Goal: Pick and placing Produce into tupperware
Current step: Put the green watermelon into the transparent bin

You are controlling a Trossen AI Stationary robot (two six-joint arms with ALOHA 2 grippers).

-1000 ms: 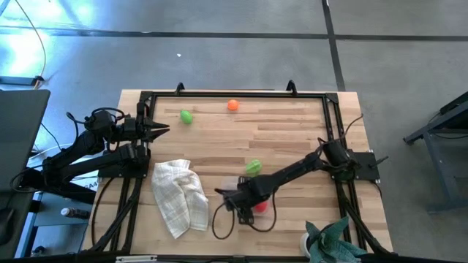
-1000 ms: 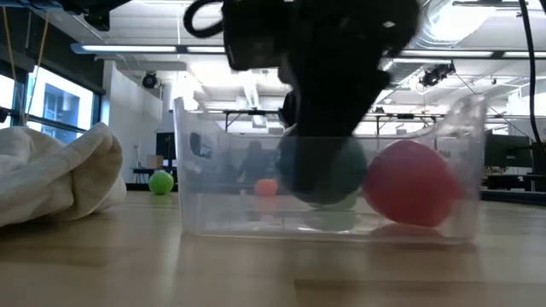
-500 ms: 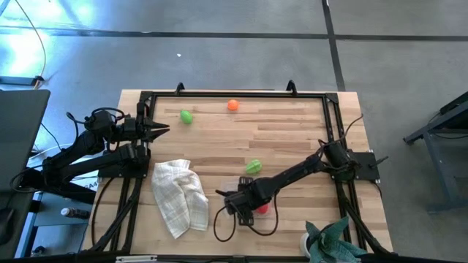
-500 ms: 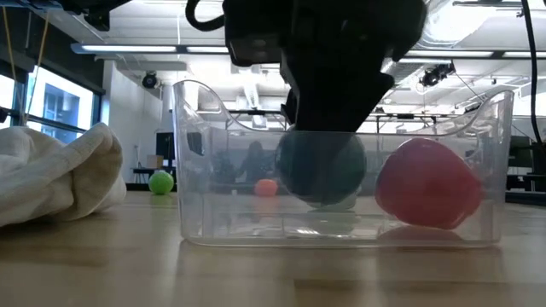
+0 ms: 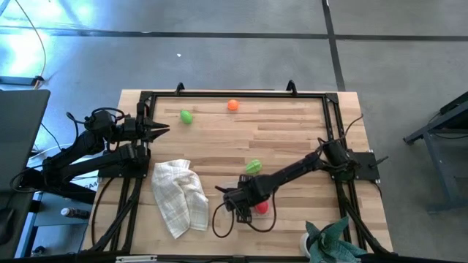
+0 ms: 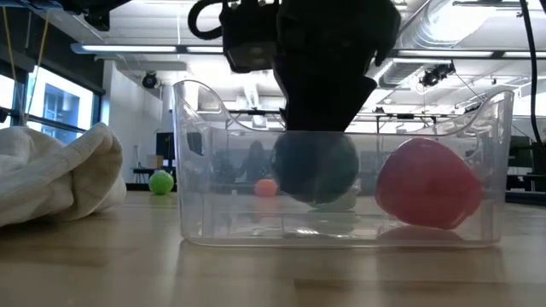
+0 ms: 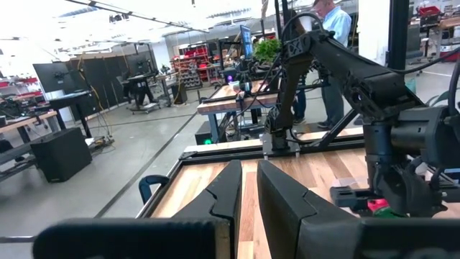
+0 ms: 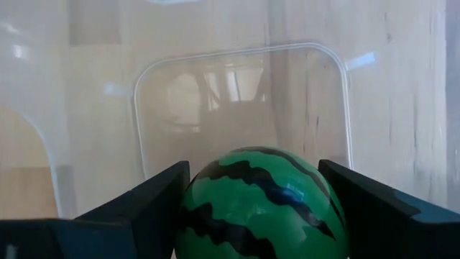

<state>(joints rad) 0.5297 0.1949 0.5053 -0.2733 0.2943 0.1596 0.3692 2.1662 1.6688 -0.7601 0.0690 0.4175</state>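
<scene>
Table (image 5: 292, 139): a light wooden top with a black frame along its edges; both arms reached in from its sides.
Right arm: stretched from the right side across to the near middle of the table, with the right gripper (image 8: 251, 188) lowered into the tupperware (image 6: 205, 170); its fingers (image 8: 374, 208) were clamped on either side of the watermelon (image 8: 262, 198).
Left arm: waiting at the far left edge of the table; the left gripper (image 7: 248, 191) had its two fingers drawn close together with only a thin slit between them, grasping nothing.
Cloth (image 5: 179, 196): a white checked cloth lay crumpled just left of the tupperware.
Tupperware: clear, rectangular with rounded corners, standing upright on the near middle of the table.
Watermelon: a round, dark-striped green ball, held inside the container just above its floor.
Red produce (image 6: 426, 183): inside the tupperware, to the right of the watermelon in the low view.
Leafy green produce (image 5: 254, 166): on the wood just beyond the container.
Green produce (image 5: 186, 116): near the far edge, left of centre.
Orange produce (image 5: 232, 105): near the far edge, right of the green one.
</scene>
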